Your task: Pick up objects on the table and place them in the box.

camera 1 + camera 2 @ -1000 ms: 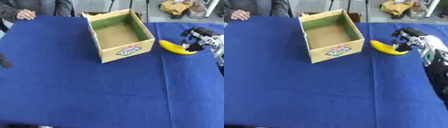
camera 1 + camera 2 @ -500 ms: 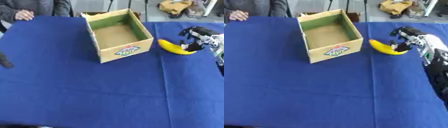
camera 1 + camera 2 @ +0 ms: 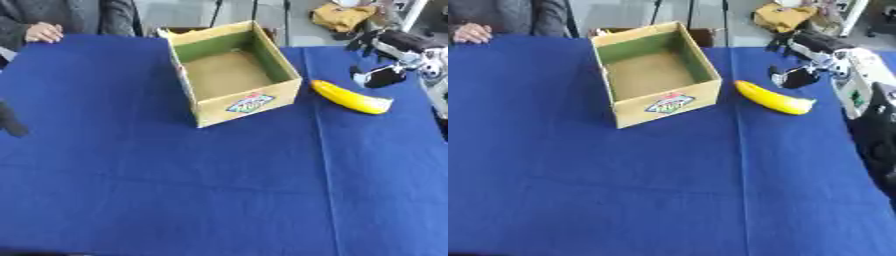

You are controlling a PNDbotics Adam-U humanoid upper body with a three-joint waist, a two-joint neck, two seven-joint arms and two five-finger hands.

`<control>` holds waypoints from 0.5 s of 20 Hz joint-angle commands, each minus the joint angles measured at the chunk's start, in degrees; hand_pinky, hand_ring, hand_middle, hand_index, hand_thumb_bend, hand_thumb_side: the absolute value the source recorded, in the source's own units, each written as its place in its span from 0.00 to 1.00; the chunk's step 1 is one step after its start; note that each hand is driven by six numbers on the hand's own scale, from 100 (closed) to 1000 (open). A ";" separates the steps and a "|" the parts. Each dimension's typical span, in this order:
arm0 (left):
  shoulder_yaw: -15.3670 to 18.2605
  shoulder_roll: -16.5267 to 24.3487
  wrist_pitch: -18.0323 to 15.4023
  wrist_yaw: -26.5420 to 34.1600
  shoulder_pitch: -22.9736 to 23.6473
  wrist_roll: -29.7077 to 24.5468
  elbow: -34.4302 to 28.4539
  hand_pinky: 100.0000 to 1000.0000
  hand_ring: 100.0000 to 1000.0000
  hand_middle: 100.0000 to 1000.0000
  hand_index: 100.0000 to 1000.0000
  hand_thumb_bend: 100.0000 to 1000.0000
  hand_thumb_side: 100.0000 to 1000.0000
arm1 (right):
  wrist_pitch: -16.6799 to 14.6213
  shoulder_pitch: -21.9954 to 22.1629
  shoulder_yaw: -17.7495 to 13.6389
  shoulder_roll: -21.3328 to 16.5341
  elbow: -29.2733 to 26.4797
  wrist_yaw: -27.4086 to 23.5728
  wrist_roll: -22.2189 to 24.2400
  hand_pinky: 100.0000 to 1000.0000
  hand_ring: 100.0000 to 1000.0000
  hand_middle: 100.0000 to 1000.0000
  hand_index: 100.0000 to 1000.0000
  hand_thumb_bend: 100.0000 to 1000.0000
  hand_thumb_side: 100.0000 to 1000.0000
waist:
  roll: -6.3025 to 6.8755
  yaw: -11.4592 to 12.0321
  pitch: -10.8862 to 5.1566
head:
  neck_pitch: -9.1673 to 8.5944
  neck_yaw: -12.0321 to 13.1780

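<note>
Yellow curved banana (image 3: 351, 97) lies beside open box (image 3: 234, 74).

looks like a lab or workshop set up for trials: a table under a plain blue cloth (image 3: 175, 190), bare grey floor (image 3: 175, 15) beyond the far edge, thin black stand legs (image 3: 689, 12) rising there, a crumpled tan bundle (image 3: 346, 15) left on the floor, pale equipment (image 3: 859, 80) at the right.
</note>
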 commanded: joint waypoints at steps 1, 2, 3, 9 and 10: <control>0.40 1.21 0.27 0.02 -0.33 0.01 -0.75 0.50 0.41 0.48 0.64 0.13 1.00 | 0.05 -0.65 0.14 -2.13 -1.59 -0.71 1.68 0.51 0.70 0.76 0.85 0.00 0.18 | 0.00 -0.18 -1.22 | 0.19 0.25; 0.41 1.23 0.29 0.04 -0.31 0.02 -0.75 0.50 0.41 0.48 0.64 0.13 1.00 | 0.12 -0.57 0.23 -2.07 -1.52 -0.72 2.29 0.51 0.70 0.76 0.85 0.00 0.18 | -0.01 -0.21 -1.26 | 0.18 0.29; 0.42 1.23 0.31 0.04 -0.29 0.02 -0.74 0.50 0.41 0.48 0.64 0.13 1.00 | 0.18 -0.48 0.34 -1.98 -1.43 -0.68 2.93 0.51 0.70 0.76 0.85 0.00 0.19 | -0.01 -0.25 -1.30 | 0.18 0.30; 0.45 1.22 0.35 0.09 -0.28 0.03 -0.74 0.50 0.41 0.48 0.64 0.13 1.00 | 0.25 0.01 0.90 -1.18 -1.23 -0.53 5.51 0.51 0.70 0.76 0.85 0.00 0.20 | 0.07 -0.61 -1.46 | 0.23 0.41; 0.45 1.22 0.35 0.09 -0.27 0.02 -0.74 0.50 0.41 0.48 0.64 0.13 1.00 | 0.23 0.07 0.99 -1.04 -1.23 -0.50 5.77 0.51 0.70 0.76 0.85 0.00 0.20 | 0.08 -0.67 -1.48 | 0.24 0.41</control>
